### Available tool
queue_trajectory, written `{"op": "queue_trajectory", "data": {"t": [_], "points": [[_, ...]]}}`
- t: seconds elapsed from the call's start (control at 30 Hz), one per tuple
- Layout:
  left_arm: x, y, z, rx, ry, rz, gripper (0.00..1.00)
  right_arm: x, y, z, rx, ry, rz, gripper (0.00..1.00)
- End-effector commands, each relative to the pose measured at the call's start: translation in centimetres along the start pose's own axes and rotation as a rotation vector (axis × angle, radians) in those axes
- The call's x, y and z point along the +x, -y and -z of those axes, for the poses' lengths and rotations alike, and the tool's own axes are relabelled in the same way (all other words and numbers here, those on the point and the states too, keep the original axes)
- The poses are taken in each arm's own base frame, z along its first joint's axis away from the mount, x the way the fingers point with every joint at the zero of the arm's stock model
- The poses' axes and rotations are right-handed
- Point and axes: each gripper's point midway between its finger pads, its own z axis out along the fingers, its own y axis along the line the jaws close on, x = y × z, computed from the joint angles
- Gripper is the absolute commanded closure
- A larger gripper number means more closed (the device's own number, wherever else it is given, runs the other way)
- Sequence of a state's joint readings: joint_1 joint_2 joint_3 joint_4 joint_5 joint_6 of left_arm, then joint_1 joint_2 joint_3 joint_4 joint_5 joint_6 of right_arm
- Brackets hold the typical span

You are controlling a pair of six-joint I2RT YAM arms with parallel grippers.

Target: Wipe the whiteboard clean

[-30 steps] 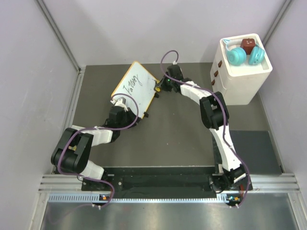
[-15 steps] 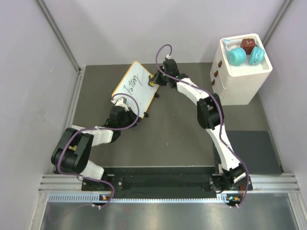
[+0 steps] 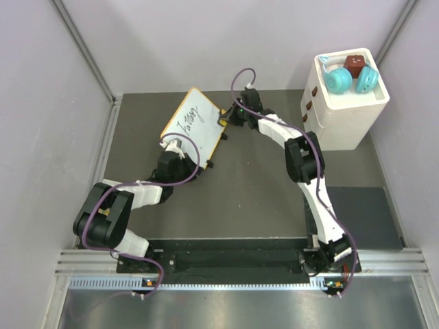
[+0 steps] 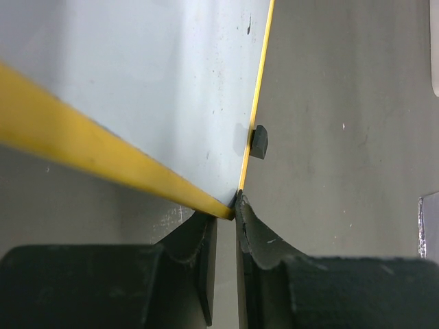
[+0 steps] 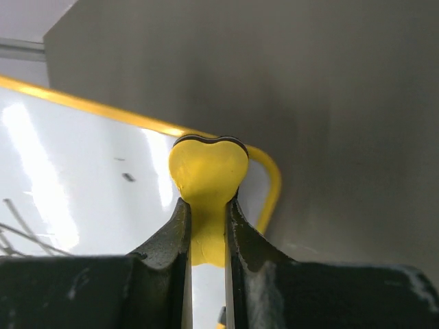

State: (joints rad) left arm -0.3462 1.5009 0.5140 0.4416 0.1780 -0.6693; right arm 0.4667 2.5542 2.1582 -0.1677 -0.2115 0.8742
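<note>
The whiteboard (image 3: 194, 124), yellow-framed with black handwriting, stands tilted on the dark table. My left gripper (image 3: 172, 146) is shut on its near corner. In the left wrist view the fingertips (image 4: 226, 209) pinch the yellow frame where two edges meet, with the whiteboard (image 4: 151, 82) and one black foot (image 4: 259, 140) above them. My right gripper (image 3: 225, 119) is at the board's right corner. It (image 5: 207, 202) is shut on a yellow bone-shaped piece (image 5: 208, 170), whose head lies over the whiteboard (image 5: 82, 171) by its rounded corner. A few black strokes show at the lower left of that view.
A white box (image 3: 346, 110) stands at the back right, with two teal round things and a brown cube on top. A darker mat (image 3: 370, 212) lies at the right. Grey walls close in the left, back and right sides.
The right gripper with the yellow piece swung up-left over the board's corner, then came back slightly right. The left arm and the board stayed put.
</note>
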Motion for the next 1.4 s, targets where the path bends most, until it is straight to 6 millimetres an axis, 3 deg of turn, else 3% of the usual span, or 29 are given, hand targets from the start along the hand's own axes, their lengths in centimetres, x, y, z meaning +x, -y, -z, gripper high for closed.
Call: {"op": "queue_trajectory", "data": {"t": [0.0,0.37,0.63,0.7,0.87,0.9,0.97,1.0,1.13,1.27,1.37], "points": [[10.1,-2.9,2.7,-0.061,-0.389,-0.057,1.00,3.5,2.2,0.5,0.073,-0.083,0.032,1.00],[10.1,-2.9,2.7,-0.062,-0.388,-0.062,1.00,10.1,-4.7,1.3,-0.055,-0.184,0.194,1.00],[10.1,-2.9,2.7,-0.063,-0.388,-0.064,1.00,13.6,-6.3,1.3,-0.088,-0.232,0.219,1.00],[10.1,-2.8,2.7,-0.063,-0.386,-0.065,1.00,13.4,-6.1,0.9,-0.086,-0.222,0.214,1.00],[10.2,-2.8,2.8,-0.061,-0.387,-0.068,1.00,10.1,-5.6,-0.4,-0.090,-0.152,0.146,1.00],[10.2,-2.7,2.7,-0.060,-0.390,-0.070,1.00,8.8,-6.8,-0.4,-0.120,-0.125,0.141,1.00],[10.3,-2.7,2.7,-0.060,-0.392,-0.071,1.00,7.6,-6.7,-1.0,-0.128,-0.102,0.121,1.00],[10.2,-2.7,2.7,-0.061,-0.392,-0.072,1.00,6.4,-7.9,-0.9,-0.152,-0.077,0.122,1.00],[10.4,-2.7,2.7,-0.062,-0.395,-0.077,1.00,4.7,-8.3,-1.6,-0.163,-0.026,0.109,1.00],[10.4,-2.7,2.7,-0.064,-0.396,-0.078,1.00,3.4,-6.8,-1.8,-0.092,0.023,0.088,1.00],[10.4,-2.7,2.7,-0.064,-0.396,-0.079,1.00,2.9,-4.4,-2.2,-0.018,0.038,0.055,1.00]]}}
